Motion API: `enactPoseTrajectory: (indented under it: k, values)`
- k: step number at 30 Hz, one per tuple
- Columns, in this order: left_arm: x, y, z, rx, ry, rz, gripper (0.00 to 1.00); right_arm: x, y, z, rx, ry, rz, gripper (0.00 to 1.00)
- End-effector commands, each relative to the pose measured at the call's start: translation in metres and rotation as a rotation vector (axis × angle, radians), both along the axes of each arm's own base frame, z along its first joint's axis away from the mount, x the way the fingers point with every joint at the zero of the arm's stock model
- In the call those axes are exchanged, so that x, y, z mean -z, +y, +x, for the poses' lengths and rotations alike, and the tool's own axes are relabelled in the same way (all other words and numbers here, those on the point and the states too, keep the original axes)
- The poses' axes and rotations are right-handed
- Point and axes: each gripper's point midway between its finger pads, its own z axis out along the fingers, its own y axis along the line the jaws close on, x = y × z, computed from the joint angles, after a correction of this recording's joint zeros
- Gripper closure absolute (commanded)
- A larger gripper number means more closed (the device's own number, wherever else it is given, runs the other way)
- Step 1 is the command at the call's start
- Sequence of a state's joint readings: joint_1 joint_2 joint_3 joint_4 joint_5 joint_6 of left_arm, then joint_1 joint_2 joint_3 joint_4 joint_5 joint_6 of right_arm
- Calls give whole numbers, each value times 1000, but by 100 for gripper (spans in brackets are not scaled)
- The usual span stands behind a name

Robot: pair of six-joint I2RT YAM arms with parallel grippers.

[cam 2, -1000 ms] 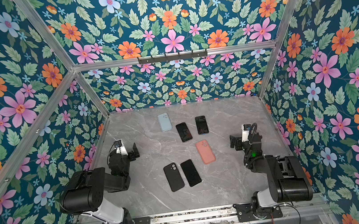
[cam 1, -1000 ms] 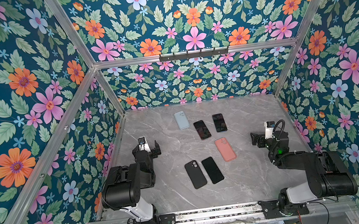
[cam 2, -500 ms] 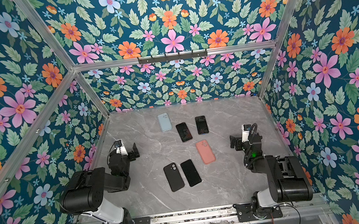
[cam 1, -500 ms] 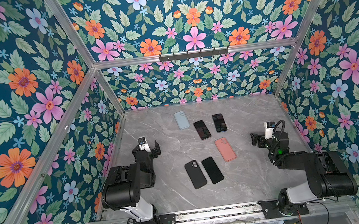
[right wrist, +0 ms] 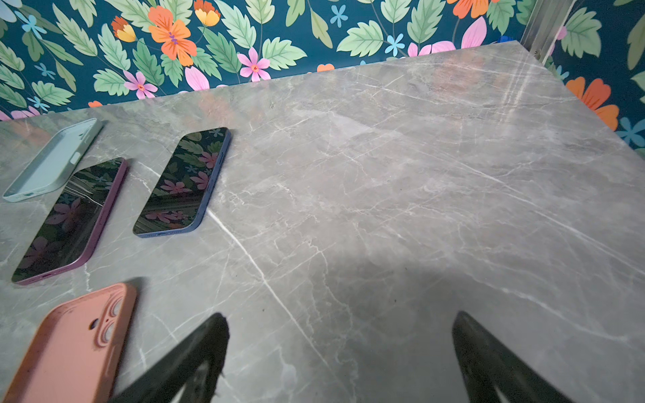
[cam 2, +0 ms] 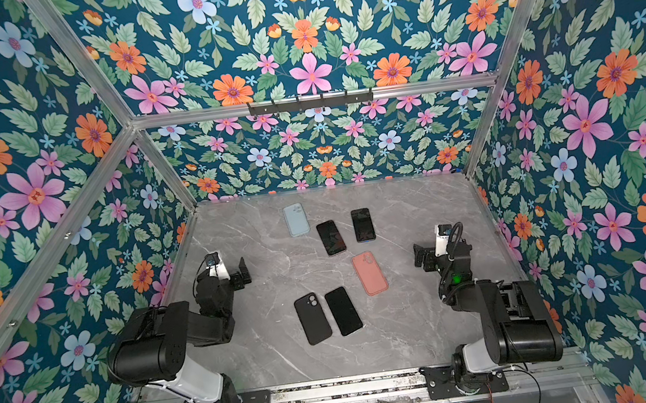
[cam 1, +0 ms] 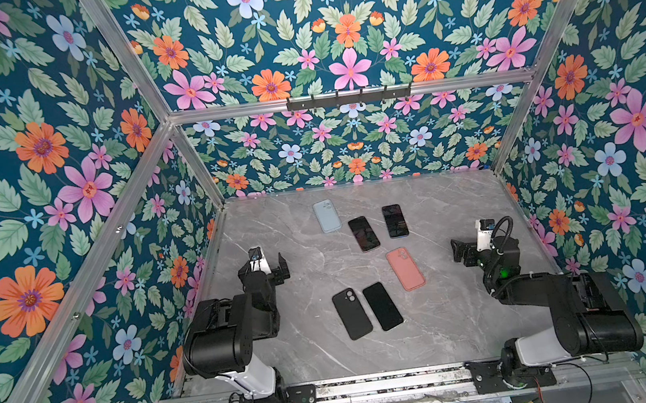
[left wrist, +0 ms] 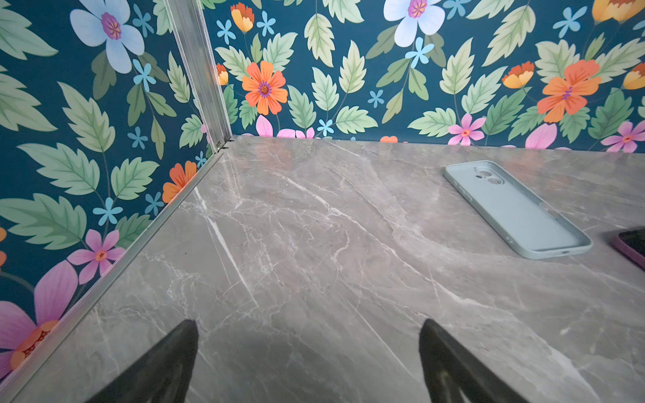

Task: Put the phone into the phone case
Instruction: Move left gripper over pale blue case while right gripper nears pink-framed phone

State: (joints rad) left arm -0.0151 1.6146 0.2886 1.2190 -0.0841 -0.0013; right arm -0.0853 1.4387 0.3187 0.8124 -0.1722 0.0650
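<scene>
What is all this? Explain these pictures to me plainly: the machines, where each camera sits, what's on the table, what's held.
Two robot arms, the left arm and the right arm, stand at the near edge of a grey marble table. Two pictures look down from overhead, side by side. The other two come from a camera on each arm's wrist. On the table lie a purple-edged phone, a blue-edged phone and a black phone, plus a light blue case, a salmon case and a black case. The left tool and right tool are open and hold nothing.
</scene>
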Motion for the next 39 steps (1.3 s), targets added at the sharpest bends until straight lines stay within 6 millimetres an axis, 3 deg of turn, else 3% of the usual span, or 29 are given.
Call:
enactPoseTrajectory:
  k: [1, 5, 7, 11, 14, 18, 23, 25, 30, 39]
  values:
    - [-8, 1, 0, -16, -30, 6, 0, -14, -3, 5, 10, -61, -20, 1]
    - [-24, 15, -2, -196, -20, 57, 0, -40, -9, 7, 92, 29, -61, 1]
    - [-35, 13, 3, -235, 14, 96, 0, -56, -8, 7, 140, 64, -18, 1]
    - [-62, -11, 8, -254, 21, 129, 0, -60, 16, 8, 133, 113, 90, 1]
    - [-71, -28, 17, -233, 59, 39, 0, -56, 43, 10, 86, 118, 102, 1]
    - [-58, -49, 38, -201, 206, -99, 0, -59, 81, 14, -4, 153, 50, 1]
    - [-32, -84, 67, -120, 404, -217, 1, -52, 105, 14, -38, 246, 108, 1]
    - [-22, -102, 77, -70, 489, -260, 10, -43, 120, 15, -68, 299, 137, 1]
    - [-2, -137, 95, 32, 636, -346, 17, -24, 158, 25, -141, 378, 82, 1]
    - [30, -166, 116, 79, 809, -418, 35, 2, 211, 45, -253, 482, 39, 1]
